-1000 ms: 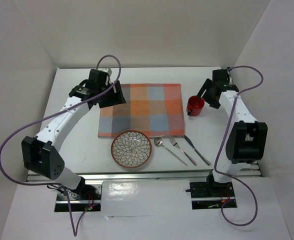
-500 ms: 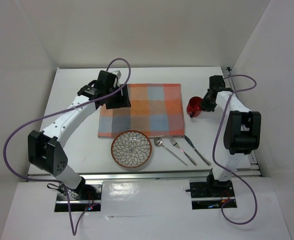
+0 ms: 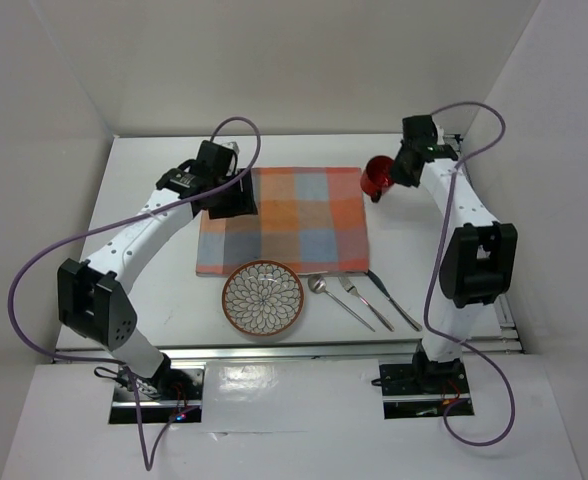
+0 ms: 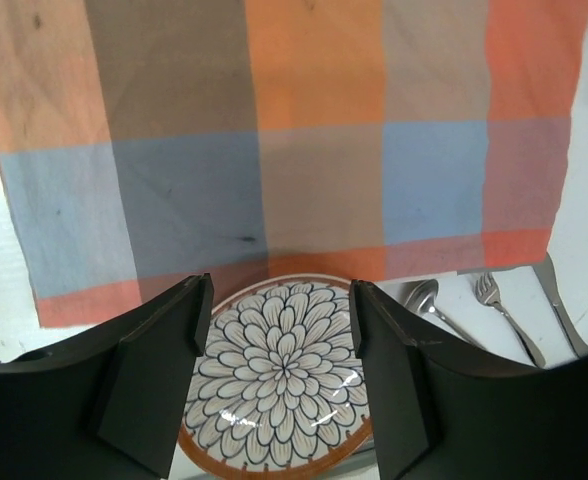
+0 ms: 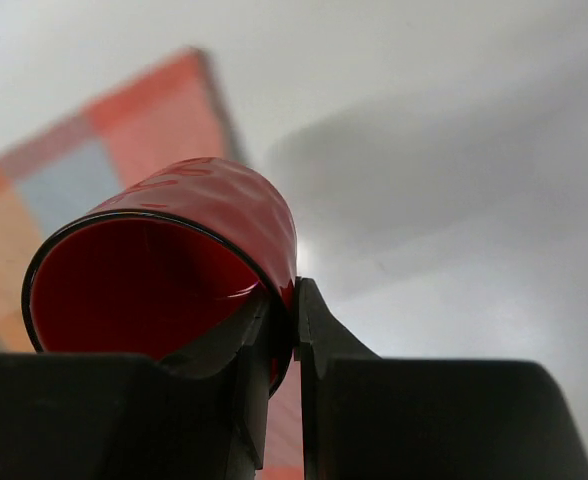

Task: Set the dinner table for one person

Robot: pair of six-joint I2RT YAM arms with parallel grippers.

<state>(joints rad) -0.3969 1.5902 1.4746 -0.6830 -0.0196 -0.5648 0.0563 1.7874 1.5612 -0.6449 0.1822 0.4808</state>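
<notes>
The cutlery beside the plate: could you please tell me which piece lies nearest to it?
The spoon, the leftmost piece with the round bowl; the fork and knife lie farther right of the plate.

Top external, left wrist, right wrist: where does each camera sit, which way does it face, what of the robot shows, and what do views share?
Top external: above and behind the robot, looking down on the table; left arm and right arm show.
Left wrist: behind the left gripper, facing down at plate and placemat; its open fingers show.
Right wrist: behind the right gripper, facing the red cup it pinches; its fingers show.
Shared: all three show the placemat.
</notes>
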